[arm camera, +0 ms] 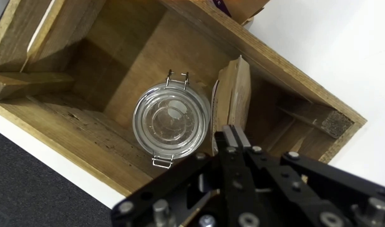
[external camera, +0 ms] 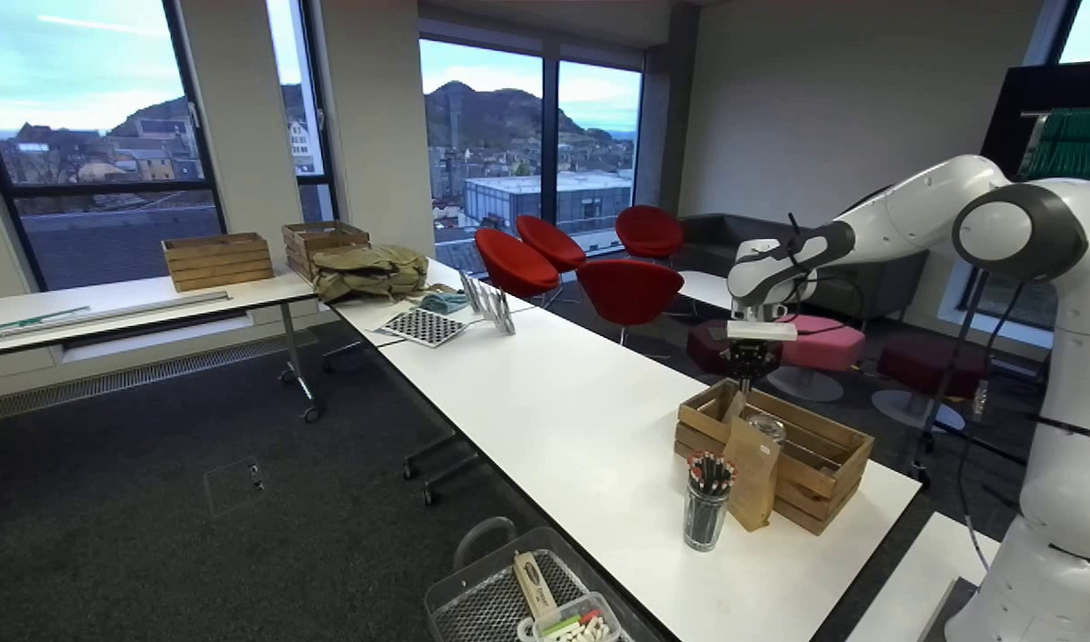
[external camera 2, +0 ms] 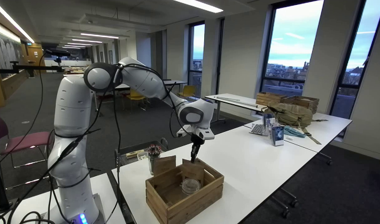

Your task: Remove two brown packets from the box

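Low in the wrist view, the gripper [arm camera: 235, 127] pinches the top of a brown packet [arm camera: 224, 101] in the box [arm camera: 274, 55], beside a glass jar [arm camera: 172, 119]; a second packet [external camera: 753, 473] stands outside.

A brown packet [external camera: 753, 473] stands outside the box [external camera: 805, 492], near a glass [external camera: 704, 521].

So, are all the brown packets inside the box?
No, one packet stands on the table outside the box.
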You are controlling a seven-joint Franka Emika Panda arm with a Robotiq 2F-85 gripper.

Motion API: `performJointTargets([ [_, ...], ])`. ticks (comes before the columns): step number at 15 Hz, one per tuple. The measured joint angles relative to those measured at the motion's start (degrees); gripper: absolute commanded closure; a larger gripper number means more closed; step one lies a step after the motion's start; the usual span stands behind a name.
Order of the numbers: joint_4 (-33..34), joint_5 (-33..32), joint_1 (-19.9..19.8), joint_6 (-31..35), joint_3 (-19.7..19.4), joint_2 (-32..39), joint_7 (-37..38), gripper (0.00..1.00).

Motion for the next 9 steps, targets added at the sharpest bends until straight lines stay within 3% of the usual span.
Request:
performJointTargets([
  [9,-0.2,0.57,-0.13,-1.22,-0.51,-3.37,-0.02,1.0],
])
